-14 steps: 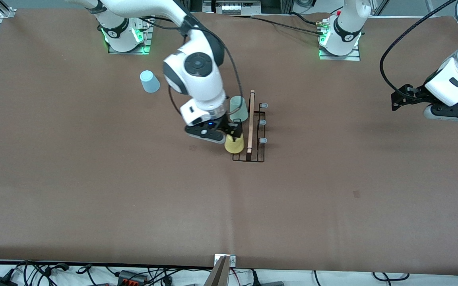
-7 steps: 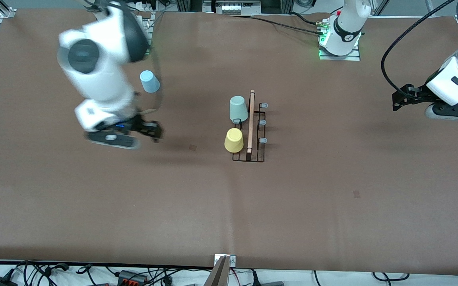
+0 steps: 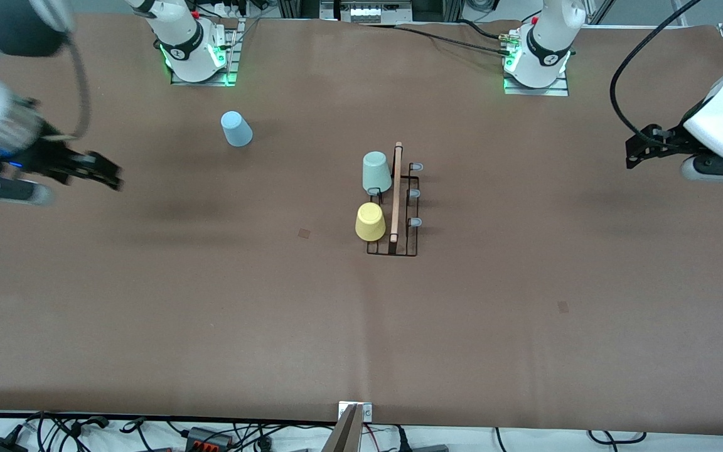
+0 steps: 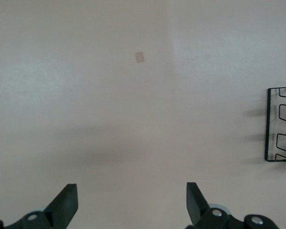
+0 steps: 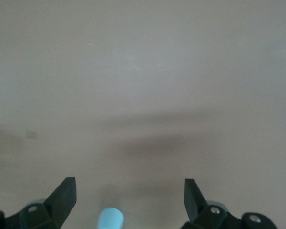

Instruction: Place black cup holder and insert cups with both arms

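Both tools hang wide open (nothing held) over bare table (image 3: 211, 314): right tool (image 3: 101, 172) well apart from the black cup holder (image 3: 396, 213), left tool (image 3: 641, 147) likewise.

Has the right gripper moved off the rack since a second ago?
Yes. The right gripper has swung from the black cup holder to the right arm's end of the table, open and empty.

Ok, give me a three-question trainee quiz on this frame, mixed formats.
1. True or false: the blue cup sits on the holder.
2. How many cups are on the holder? A) one B) two C) three
3. Fill in: the right gripper and left gripper are both ____ and hold nothing.

Key: 1 false, it stands on the table toward the right arm's end. 2 B, the green cup and yellow cup. 3 open.
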Controlling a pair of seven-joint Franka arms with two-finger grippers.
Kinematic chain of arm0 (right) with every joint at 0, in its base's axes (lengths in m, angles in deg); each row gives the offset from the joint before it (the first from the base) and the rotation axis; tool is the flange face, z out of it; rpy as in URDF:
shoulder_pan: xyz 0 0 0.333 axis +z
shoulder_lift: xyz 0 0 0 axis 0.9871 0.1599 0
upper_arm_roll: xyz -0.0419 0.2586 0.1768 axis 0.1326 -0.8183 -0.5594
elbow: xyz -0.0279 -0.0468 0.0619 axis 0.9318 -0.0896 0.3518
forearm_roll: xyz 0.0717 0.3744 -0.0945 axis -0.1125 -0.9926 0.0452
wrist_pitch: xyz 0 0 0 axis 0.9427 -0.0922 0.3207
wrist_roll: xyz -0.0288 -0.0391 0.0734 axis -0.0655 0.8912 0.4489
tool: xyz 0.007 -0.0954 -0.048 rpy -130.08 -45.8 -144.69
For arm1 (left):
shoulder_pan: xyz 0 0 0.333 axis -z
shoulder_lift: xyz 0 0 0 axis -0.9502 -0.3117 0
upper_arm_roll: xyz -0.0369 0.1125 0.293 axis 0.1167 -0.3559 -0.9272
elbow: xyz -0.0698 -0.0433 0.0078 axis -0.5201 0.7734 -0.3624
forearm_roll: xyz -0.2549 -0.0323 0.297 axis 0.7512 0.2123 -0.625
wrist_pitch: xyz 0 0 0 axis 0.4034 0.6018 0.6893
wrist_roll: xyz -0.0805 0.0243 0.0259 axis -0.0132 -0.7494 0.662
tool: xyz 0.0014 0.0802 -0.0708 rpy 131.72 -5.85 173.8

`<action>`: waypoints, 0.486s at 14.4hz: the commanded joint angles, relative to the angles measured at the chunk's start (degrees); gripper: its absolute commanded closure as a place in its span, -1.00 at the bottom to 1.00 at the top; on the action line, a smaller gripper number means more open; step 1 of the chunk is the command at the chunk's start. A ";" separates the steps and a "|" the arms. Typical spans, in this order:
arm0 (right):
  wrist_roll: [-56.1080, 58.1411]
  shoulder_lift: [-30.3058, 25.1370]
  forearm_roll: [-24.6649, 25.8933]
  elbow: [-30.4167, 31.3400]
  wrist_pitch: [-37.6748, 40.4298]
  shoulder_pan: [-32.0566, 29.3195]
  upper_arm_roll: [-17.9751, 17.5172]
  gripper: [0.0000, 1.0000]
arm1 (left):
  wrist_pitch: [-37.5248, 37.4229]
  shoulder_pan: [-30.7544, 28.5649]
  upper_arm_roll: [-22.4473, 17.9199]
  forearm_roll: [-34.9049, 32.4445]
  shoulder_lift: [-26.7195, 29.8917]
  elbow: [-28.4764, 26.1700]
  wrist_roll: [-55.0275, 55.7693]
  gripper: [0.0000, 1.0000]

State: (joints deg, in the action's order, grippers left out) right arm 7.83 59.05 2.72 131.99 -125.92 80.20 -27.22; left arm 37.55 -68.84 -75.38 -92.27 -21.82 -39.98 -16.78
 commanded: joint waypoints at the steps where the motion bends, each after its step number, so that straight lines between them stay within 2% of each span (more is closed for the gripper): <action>1: 3.84 -1.56 -0.48 -2.61 4.01 -0.19 4.99 -1.00 | -1.46 -0.27 0.05 1.29 -0.44 1.51 -0.99 -1.00; 3: 3.92 -2.70 -0.47 -2.71 4.98 -0.36 6.49 -1.00 | -1.55 -0.27 0.05 1.38 -0.36 1.51 -0.64 -1.00; 4: 3.58 -2.62 -1.26 -3.14 8.12 -0.36 7.28 -1.00 | -1.98 -0.27 0.22 1.38 -0.35 1.51 -0.73 -1.00; 7: 3.49 -1.05 -1.18 -4.11 10.00 -0.19 6.76 -1.00 | -2.78 -0.18 0.40 1.38 -0.35 1.51 -0.73 -1.00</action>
State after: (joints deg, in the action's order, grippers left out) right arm 11.31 56.66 2.33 129.01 -117.03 79.76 -20.27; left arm 36.25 -68.79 -75.22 -92.22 -21.83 -39.75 -16.78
